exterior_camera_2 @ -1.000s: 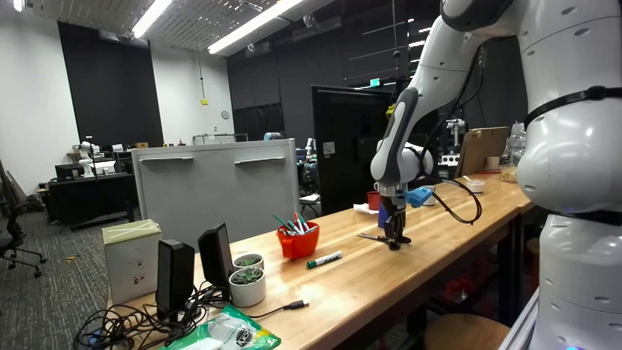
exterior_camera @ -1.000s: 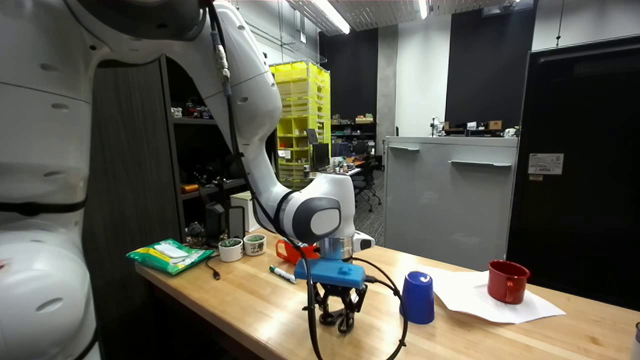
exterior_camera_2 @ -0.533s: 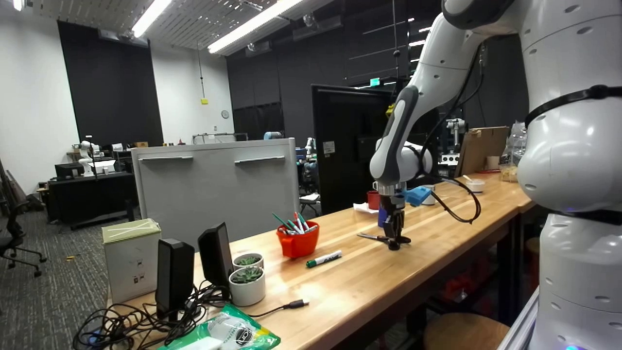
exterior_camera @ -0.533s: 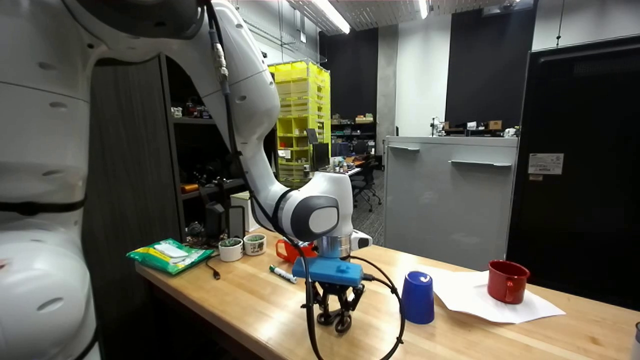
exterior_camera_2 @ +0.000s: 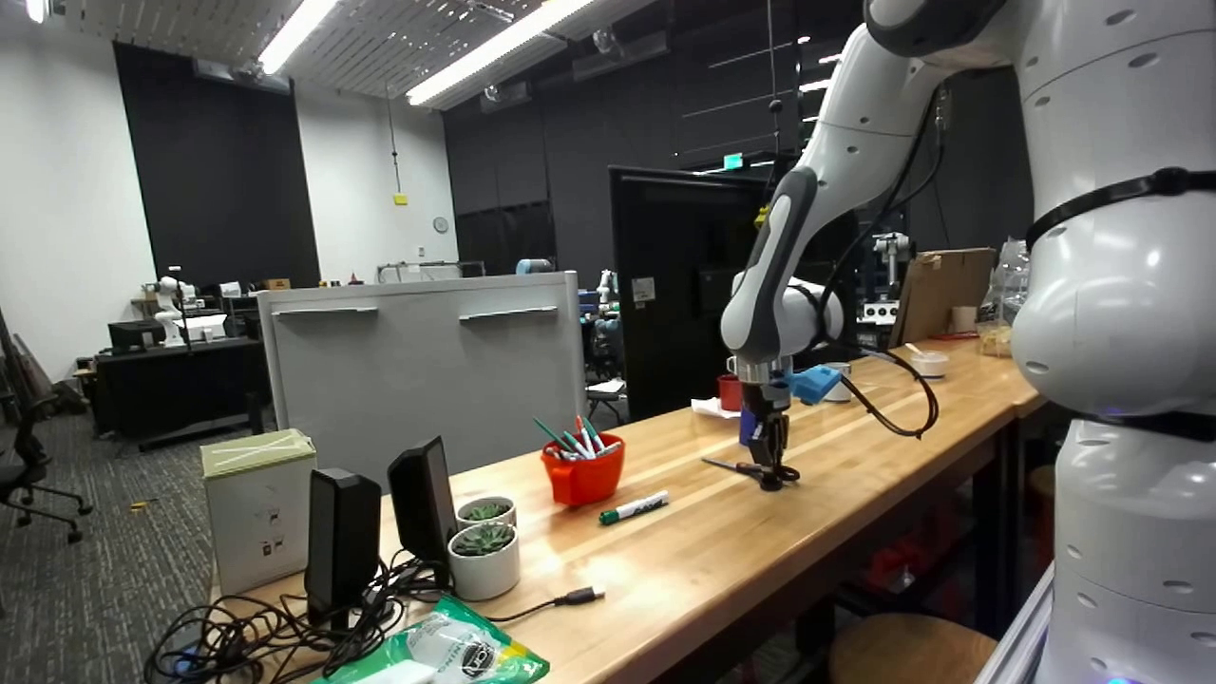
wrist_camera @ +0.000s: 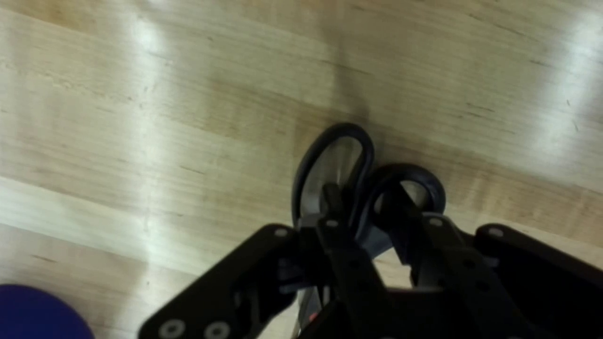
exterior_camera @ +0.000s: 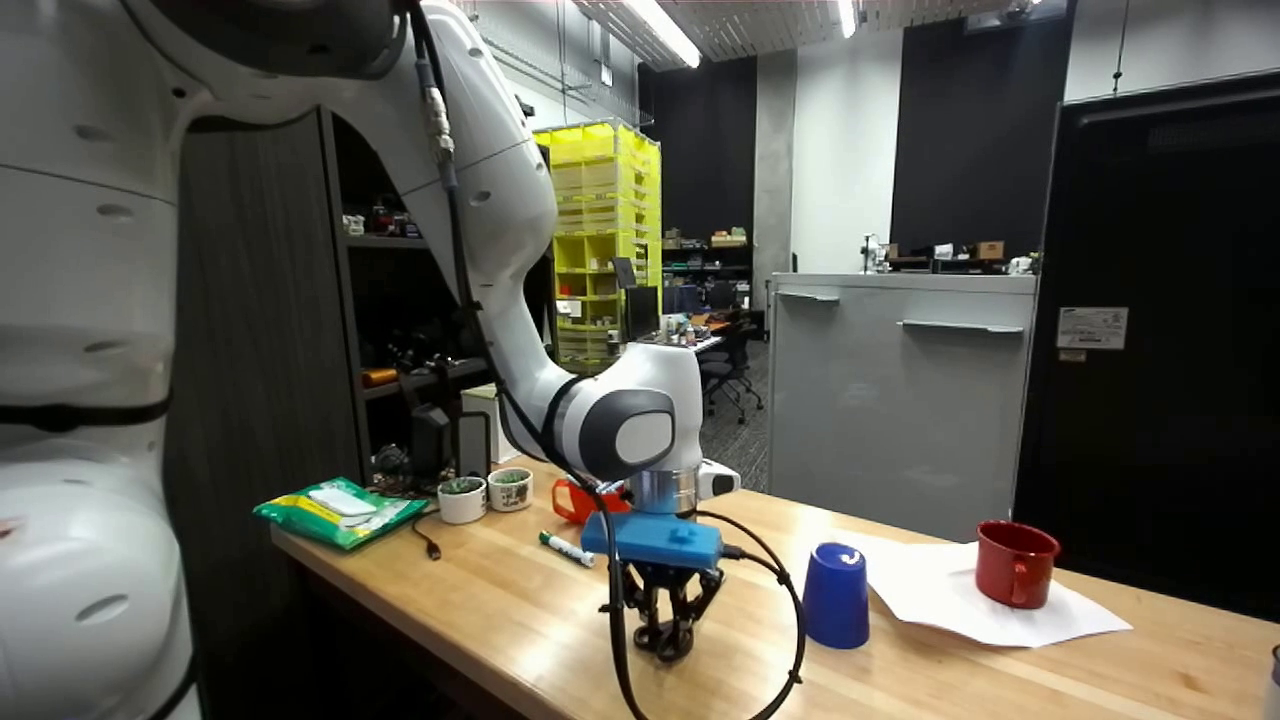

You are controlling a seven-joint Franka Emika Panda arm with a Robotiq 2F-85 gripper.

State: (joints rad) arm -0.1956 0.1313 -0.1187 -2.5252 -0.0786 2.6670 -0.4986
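Note:
Black-handled scissors lie on the wooden table, with their two handle loops (wrist_camera: 348,128) in the middle of the wrist view. They also show in both exterior views (exterior_camera: 674,645) (exterior_camera_2: 771,483); the blades point away leftward in the latter. My gripper (wrist_camera: 362,207) points down, one fingertip inside each loop, pinching the inner handle bars between the fingers. It shows in both exterior views (exterior_camera: 662,630) (exterior_camera_2: 769,458), at table height. The blades are mostly hidden under the gripper in the wrist view. An upturned blue cup (exterior_camera: 837,600) stands nearby; its edge shows in the wrist view (wrist_camera: 37,315).
A red mug (exterior_camera: 1012,562) stands on white paper (exterior_camera: 930,590). A green-capped marker (exterior_camera_2: 635,508) lies near a red container (exterior_camera_2: 584,475) of markers. Two small potted plants (exterior_camera_2: 483,570), black speakers (exterior_camera_2: 342,541) and a green packet (exterior_camera: 340,512) are at the table's far end.
The gripper's fingers have come closer together, drawing the scissors' handle loops toward each other. The arm has shifted slightly leftward in both exterior views. Other objects have not moved.

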